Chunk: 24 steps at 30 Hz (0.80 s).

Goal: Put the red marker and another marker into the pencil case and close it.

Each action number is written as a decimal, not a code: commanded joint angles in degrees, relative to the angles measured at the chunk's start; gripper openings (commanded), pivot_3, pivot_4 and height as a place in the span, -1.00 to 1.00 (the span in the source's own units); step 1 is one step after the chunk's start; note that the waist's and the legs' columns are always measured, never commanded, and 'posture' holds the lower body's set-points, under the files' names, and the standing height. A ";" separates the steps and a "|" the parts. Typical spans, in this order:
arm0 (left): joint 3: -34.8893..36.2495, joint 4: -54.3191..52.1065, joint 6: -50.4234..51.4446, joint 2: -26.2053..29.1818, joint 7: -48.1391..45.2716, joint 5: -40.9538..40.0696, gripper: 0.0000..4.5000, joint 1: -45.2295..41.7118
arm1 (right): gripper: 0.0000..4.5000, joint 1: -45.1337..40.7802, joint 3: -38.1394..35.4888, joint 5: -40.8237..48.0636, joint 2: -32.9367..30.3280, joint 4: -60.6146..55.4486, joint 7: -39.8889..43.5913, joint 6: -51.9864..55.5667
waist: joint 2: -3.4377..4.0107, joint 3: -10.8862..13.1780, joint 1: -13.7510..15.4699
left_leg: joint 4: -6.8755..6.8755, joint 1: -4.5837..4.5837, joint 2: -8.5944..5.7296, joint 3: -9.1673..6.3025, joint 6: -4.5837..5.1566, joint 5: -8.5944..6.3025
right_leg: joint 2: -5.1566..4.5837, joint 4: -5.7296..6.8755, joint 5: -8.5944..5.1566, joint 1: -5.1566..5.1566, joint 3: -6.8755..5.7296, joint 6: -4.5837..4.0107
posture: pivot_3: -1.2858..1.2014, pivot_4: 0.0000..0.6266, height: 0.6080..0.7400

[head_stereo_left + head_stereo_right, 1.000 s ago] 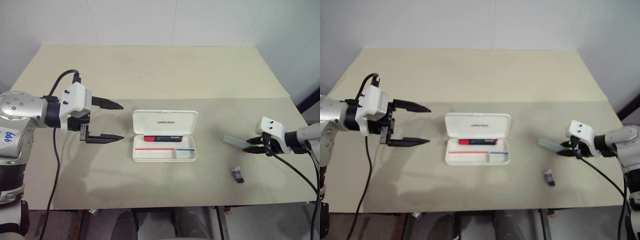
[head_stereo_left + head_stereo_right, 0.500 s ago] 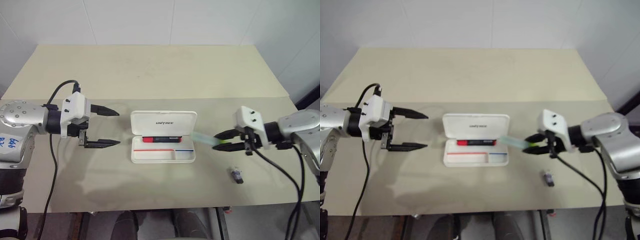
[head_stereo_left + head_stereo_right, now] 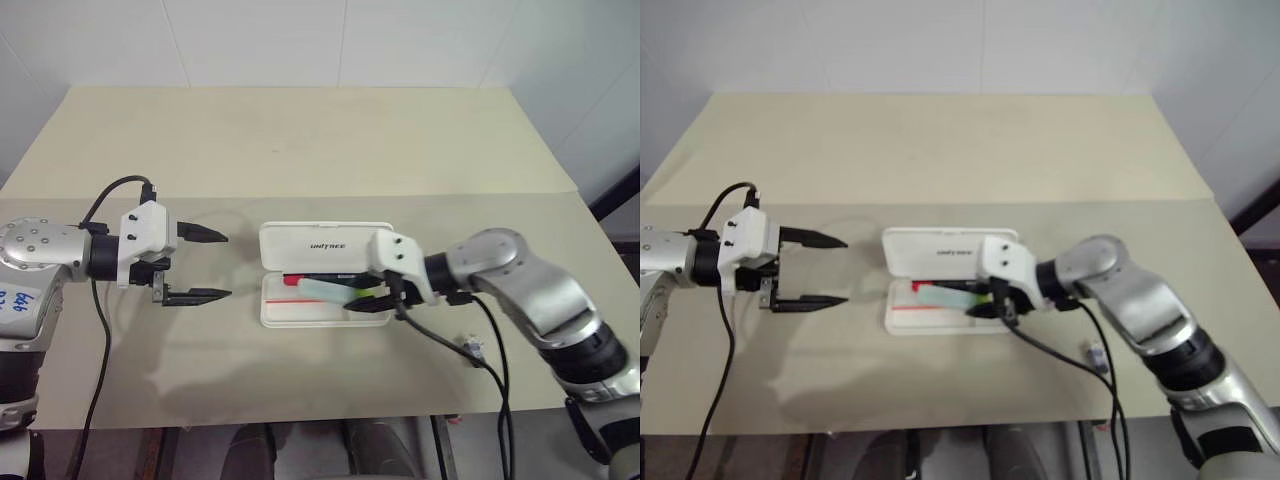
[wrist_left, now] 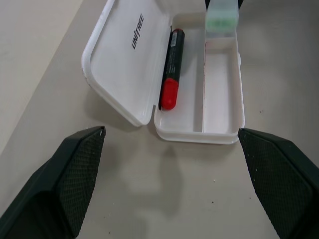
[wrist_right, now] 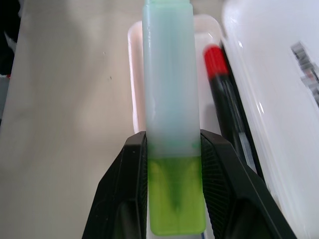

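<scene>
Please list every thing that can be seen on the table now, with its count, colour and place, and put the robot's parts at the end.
table: one, beige, under everything.
pencil case: one, white, open, lid laid back, at the table's middle.
red marker: one, black barrel with red cap, lying in the case's tray along the hinge side.
green highlighter: one, pale mint with lime cap, held over the open tray.
small dark object: one, on the table to the right of the case, partly behind a cable.
left gripper: one, black fingers, open, empty, left of the case.
right gripper: one, black fingers, shut on the highlighter near its cap.
</scene>
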 commanded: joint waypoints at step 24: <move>2.39 -4.02 1.91 0.71 2.65 -1.28 1.00 1.40 | -0.51 -6.55 8.54 -7.49 6.34 2.46 1.67 1.26 | -0.02 -0.01 -0.01 | 0.01 0.00 0.00 -0.02 0.00 0.00 | 0.00 0.03 -0.01 0.00 -0.04 -0.01 | 0.03 -0.52 1.00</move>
